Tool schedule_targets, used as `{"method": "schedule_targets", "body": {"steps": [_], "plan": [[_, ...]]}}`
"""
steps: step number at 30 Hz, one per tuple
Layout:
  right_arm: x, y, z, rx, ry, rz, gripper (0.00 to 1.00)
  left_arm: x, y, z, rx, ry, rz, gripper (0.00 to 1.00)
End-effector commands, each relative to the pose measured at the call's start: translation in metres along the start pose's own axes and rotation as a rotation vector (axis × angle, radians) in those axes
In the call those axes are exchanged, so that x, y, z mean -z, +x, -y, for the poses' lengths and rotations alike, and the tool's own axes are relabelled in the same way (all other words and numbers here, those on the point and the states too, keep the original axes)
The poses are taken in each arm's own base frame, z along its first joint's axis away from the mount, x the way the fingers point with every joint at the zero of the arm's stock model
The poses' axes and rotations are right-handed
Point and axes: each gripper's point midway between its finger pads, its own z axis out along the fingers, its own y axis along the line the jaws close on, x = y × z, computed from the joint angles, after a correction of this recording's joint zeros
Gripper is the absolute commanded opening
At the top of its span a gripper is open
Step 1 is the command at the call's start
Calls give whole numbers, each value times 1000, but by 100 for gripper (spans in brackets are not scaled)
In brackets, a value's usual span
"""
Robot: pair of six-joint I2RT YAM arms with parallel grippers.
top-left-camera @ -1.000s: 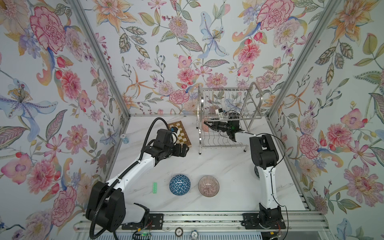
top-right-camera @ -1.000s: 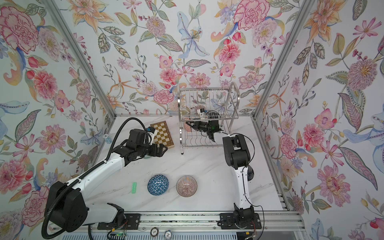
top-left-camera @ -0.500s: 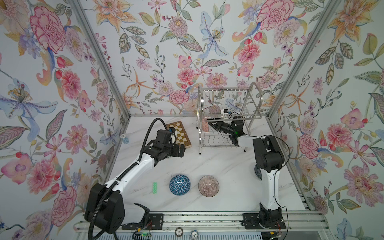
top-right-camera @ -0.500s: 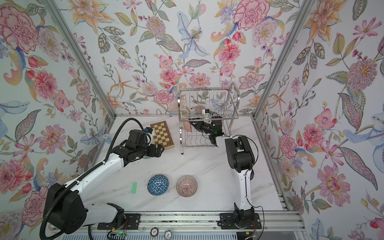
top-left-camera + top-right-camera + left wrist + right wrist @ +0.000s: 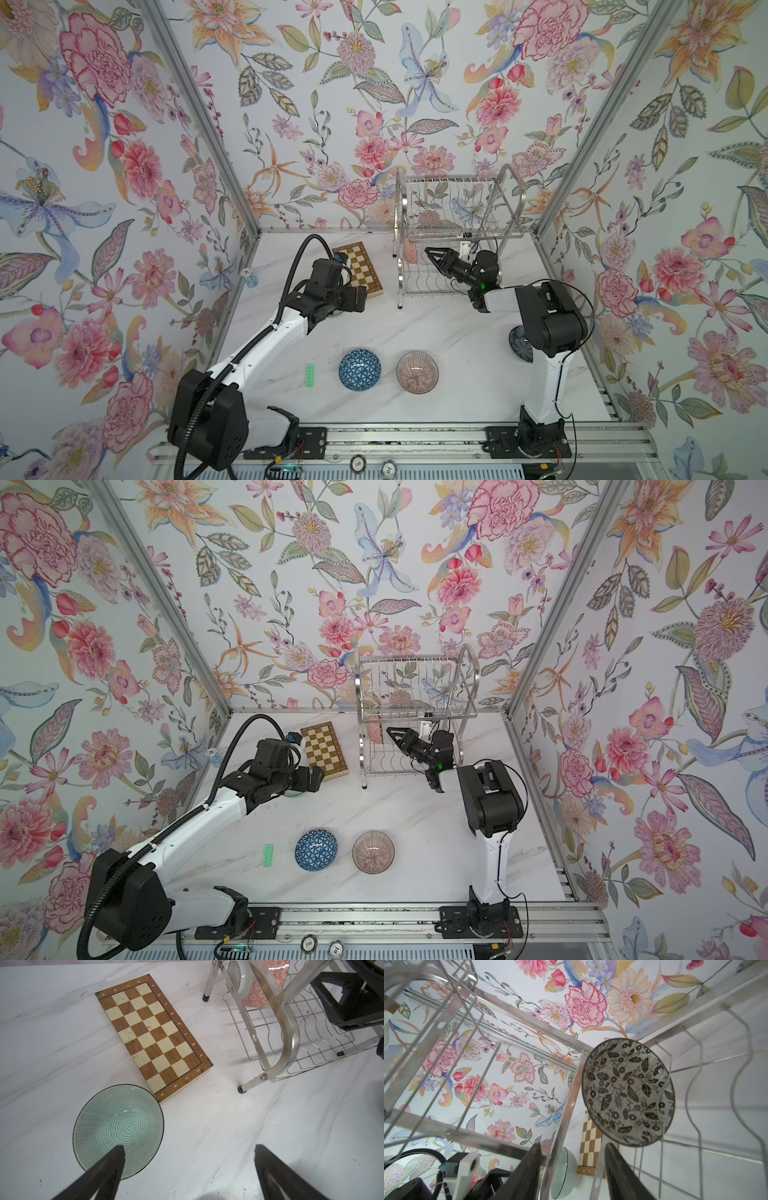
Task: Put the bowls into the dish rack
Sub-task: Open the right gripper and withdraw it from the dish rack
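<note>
In both top views you have the dish rack [image 5: 446, 178] against the back wall, with the floral bowl [image 5: 410, 252] standing on edge at the left end of its lower tier. Your right gripper [image 5: 430, 252] is inside that tier, just beside the bowl. The blue bowl [image 5: 360, 370] and pink bowl [image 5: 417, 371] sit near each other on the table [image 5: 449, 332], well apart from the rack. A chip [image 5: 357, 462] at the front edge reads "100".

In the left wrist view your left gripper [image 5: 188, 1147] is spread wide and empty. One finger hangs over the mint bowl [image 5: 118, 1126], just beside a corner of the chessboard [image 5: 153, 1036]. The board's border reads a to h, and 5 to 8 on the ends.

In the right wrist view your right claw is apart, clamping nothing. The floral bowl stands upright between the rack's wires, past the tips.
</note>
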Motion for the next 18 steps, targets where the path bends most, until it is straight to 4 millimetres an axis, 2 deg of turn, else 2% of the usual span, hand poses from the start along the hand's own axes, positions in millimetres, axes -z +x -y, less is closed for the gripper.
{"method": "schedule_targets", "body": {"steps": [1,18], "plan": [[9,-4,-23,76,-25,55,50,0,1,0,-17,-9,15,99],[39,51,-31,240,179,-6,49,-9,5,7,-7,30,-12,99]]}}
